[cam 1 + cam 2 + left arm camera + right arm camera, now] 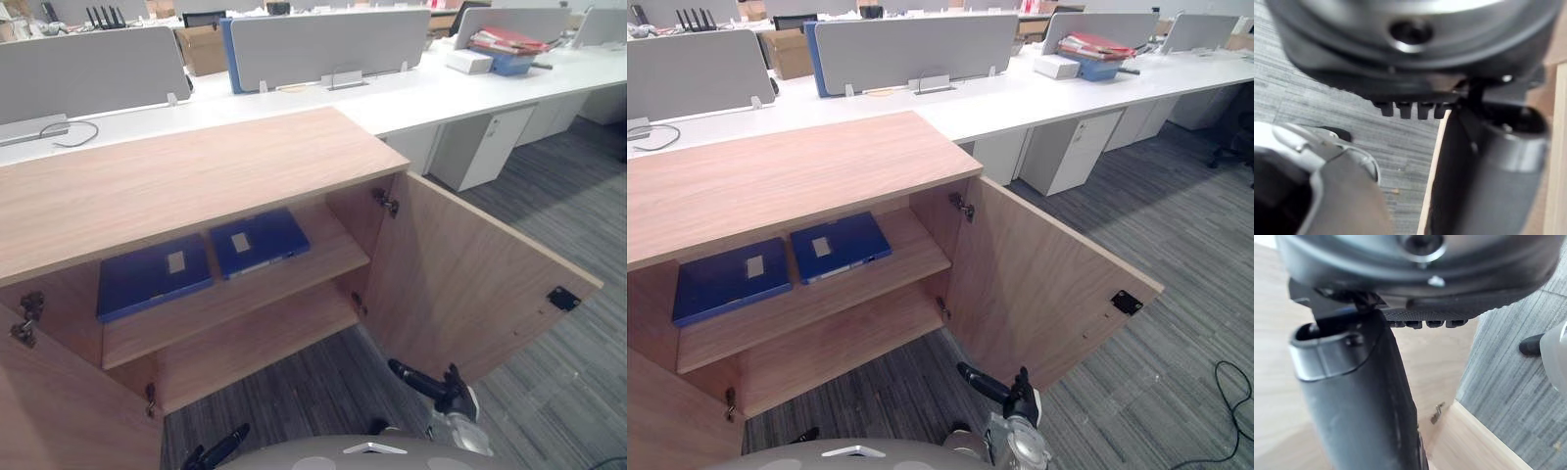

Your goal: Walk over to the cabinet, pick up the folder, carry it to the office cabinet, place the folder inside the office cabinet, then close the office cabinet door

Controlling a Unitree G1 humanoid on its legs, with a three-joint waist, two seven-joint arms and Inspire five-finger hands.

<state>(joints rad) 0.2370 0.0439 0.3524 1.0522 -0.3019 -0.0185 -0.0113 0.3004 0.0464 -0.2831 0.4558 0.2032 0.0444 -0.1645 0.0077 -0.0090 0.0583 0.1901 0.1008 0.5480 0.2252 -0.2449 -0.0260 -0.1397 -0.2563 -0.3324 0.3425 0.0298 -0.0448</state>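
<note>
1. Folder (260,241): blue with a pale label, lying flat on the upper shelf (245,294) inside the office cabinet (196,176), centre of frame. Neither hand is touching it.
2. Second blue folder (154,277) lies flat on the same shelf, just beside the first, toward the left of frame.
3. Cabinet is wood-look and both doors are open. The right door (470,284) swings out to the lower right and the left door (59,411) is at the lower left corner. The lower shelf (245,348) has nothing visible on it.
4. Left hand (223,447) is at the bottom edge, left of centre, low in front of the cabinet. Fingers are relaxed and straight, holding nothing.
5. Right hand (431,385) is at the bottom, right of centre, near the open right door and over the grey carpet floor (549,392). Fingers are straight and empty.
6. Behind the cabinet, across the top of frame, is a long white surface (411,93) with grey divider screens (323,44). A cardboard box (203,47) is at upper centre-left and a stack of red and blue items (505,47) at upper right.
</note>
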